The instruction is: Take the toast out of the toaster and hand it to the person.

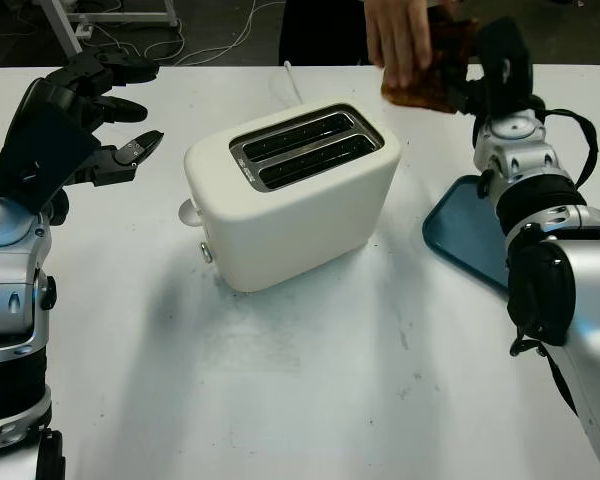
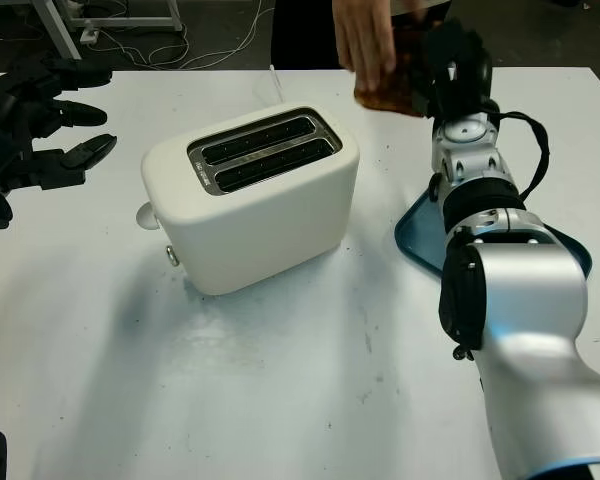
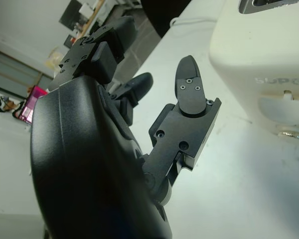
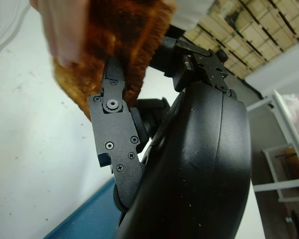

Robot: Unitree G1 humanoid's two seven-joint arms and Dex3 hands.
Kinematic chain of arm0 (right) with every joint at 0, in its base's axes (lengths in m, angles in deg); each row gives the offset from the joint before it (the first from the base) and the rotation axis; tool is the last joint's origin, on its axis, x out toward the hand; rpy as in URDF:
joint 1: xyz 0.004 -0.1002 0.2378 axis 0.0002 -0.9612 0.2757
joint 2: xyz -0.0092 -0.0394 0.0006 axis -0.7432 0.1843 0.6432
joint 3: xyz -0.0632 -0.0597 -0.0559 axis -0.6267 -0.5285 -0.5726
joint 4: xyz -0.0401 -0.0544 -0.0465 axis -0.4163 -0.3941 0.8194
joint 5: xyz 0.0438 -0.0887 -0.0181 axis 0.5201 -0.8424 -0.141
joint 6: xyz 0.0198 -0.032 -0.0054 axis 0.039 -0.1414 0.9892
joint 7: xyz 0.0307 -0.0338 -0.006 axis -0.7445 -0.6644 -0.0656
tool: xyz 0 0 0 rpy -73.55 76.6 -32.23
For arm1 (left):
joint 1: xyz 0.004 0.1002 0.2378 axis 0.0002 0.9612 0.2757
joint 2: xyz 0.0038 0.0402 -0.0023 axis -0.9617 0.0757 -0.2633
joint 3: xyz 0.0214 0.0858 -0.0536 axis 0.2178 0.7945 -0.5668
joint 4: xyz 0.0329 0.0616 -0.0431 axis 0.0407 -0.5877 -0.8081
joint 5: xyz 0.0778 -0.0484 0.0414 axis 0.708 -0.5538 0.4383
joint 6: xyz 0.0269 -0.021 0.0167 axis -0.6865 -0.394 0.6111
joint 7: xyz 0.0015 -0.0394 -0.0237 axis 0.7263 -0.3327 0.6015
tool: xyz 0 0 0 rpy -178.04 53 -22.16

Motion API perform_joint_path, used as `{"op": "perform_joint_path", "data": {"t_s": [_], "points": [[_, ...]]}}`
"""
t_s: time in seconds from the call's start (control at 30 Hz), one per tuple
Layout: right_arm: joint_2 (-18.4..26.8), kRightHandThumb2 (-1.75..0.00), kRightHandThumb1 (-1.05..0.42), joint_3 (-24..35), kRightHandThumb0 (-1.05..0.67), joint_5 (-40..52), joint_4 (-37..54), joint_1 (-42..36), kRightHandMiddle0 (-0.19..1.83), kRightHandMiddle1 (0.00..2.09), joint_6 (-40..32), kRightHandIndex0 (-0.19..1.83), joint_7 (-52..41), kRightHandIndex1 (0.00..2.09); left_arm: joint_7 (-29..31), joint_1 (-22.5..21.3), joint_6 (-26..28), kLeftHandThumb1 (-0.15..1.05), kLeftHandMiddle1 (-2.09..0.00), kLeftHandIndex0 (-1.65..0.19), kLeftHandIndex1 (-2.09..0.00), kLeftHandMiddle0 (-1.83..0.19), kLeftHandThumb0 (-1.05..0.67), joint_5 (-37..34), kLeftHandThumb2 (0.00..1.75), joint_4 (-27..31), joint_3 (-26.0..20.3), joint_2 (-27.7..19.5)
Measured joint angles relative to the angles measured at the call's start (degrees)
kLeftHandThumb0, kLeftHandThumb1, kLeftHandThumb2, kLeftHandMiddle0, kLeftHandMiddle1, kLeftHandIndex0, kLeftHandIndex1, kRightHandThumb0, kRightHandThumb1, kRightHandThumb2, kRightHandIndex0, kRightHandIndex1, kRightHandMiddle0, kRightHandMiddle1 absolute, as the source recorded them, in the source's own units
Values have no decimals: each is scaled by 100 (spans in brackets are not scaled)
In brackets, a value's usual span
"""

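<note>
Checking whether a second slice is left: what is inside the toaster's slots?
Both slots of the toaster show dark metal guides with no bread sticking up; their bottoms are hidden. The toast is in the right hand.

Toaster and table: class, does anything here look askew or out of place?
The toaster sits skewed on the table, both slots empty. Otherwise nothing odd: the right hand holds the toast as a person's hand takes it.
</note>
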Motion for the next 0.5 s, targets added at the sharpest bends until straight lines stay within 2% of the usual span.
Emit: {"op": "perform_joint_path", "data": {"t_s": [0.1,0.23,0.27,0.3,0.33,0.4,0.5], "points": [[-37,-38,-92,-13,-9,3,0,-42,12,174,1,60,-52,175,0,0,-38,59,-105,-34,-63,-21,-10,-42,67,-25,-2,0],[-65,-37,-92,-105,-9,-29,0,-114,6,172,20,55,-138,175,2,0,-90,58,-106,-33,-64,-20,-10,-105,68,-44,-2,-1],[-86,-37,-92,-96,-9,-12,0,-137,5,164,19,52,-146,175,2,0,-101,58,-107,-33,-64,-20,-10,-107,69,-45,-2,-1],[-105,-36,-92,-89,-9,8,0,-155,11,140,18,49,-151,175,2,0,-108,58,-107,-33,-65,-19,-10,-107,69,-45,-2,-1],[-120,-35,-92,-81,-9,19,0,-169,15,128,17,47,-151,175,2,0,-115,57,-107,-33,-65,-19,-10,-107,69,-45,-2,-1],[-140,-34,-92,-67,-9,31,0,-179,9,150,16,46,-150,175,2,0,-116,57,-107,-33,-65,-19,-10,-107,70,-45,-2,-1],[-143,-34,-92,-89,-12,16,0,-179,11,145,1,40,-142,175,2,0,-138,56,-108,-33,-66,-20,-10,-105,71,-45,-2,-1]]}}
